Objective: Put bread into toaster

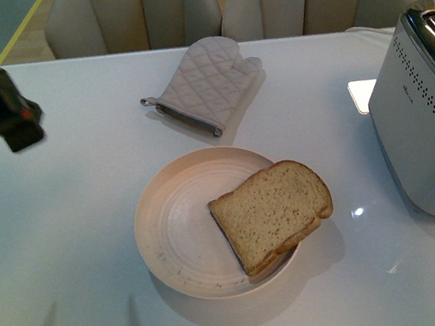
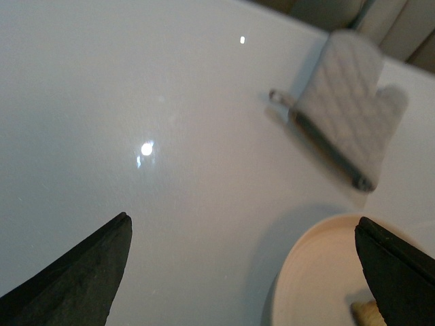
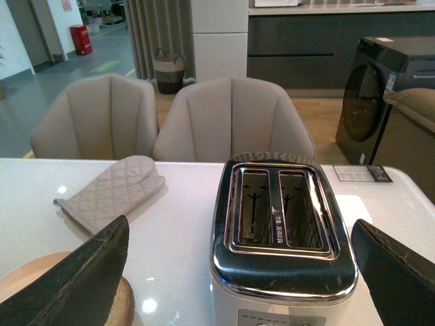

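Zero steps of the loading done. Thick tan slice of sandwich bread [image 1: 274,216], brown-crusted, lying flat across the right side of a round peach ceramic plate [image 1: 171,234] at the middle of the glossy white table [image 1: 61,258], one end reaching past the rim. Well apart from the boxy white-grey toaster [image 1: 425,113] with chrome top, standing at the table's right edge. Untouched by either arm.

Left gripper [image 2: 241,272] over bare tabletop to the left of the plate, black fingers spread wide, empty. Right gripper [image 3: 239,224] likewise spread wide and empty, raised and facing the toaster.

Everything left to do, by the look of it: grasp, lift, carry right, lower into a slot.

Only from the right wrist: both toaster slots, open and unoccupied. Only from the front: the whole slice and its gap from the toaster. Right arm absent from the front view. Quilted beige oven mitt [image 1: 206,83] beyond the plate, in all three views.
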`<state>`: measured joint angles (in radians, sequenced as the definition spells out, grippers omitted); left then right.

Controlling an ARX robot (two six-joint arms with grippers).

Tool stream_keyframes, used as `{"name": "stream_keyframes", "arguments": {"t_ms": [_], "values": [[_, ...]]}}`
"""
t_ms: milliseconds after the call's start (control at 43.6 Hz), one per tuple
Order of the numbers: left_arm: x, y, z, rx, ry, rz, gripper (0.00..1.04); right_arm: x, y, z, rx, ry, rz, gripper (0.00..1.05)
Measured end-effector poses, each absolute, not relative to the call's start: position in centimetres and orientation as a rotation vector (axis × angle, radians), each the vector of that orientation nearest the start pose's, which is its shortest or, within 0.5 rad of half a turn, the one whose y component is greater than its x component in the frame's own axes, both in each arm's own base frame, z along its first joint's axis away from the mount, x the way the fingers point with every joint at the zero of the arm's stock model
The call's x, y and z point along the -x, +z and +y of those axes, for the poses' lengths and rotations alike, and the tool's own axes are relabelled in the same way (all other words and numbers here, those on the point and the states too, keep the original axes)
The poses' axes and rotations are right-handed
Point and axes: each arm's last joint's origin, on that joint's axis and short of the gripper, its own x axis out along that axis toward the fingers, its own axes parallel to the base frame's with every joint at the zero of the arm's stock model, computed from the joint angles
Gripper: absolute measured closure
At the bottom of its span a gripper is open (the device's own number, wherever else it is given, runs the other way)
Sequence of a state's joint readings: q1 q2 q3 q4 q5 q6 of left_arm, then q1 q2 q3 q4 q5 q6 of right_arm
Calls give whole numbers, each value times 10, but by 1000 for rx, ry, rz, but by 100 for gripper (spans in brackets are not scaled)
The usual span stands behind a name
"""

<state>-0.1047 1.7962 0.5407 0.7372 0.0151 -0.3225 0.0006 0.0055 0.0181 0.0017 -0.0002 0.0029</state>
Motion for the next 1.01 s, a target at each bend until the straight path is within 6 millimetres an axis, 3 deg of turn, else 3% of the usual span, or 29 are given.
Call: {"name": "stream_keyframes", "arguments": {"t_ms": [92,206,298,390,505,619,757,1009], "values": [[-270,143,-18,357,-13,374,7,-97,169,0,-3,1,-14,9],[-232,185,-8,430,0,221,7,-97,169,0,-3,1,-14,9],[-193,203,-1,281,5,69,22,-97,169,0,-3,0,-14,9],[-155,197,0,110,1,74,42,-97,169,0,-3,1,-14,9],[-119,191,0,40,-1,66,65,-97,169,0,-3,0,-14,9],[-101,183,0,23,-2,30,83,-97,169,0,-3,0,-14,9],[-98,181,0,19,-2,-1,102,-97,169,0,-3,1,-14,9],[-98,175,0,12,-3,-3,102,-97,169,0,-3,1,-14,9]]}}
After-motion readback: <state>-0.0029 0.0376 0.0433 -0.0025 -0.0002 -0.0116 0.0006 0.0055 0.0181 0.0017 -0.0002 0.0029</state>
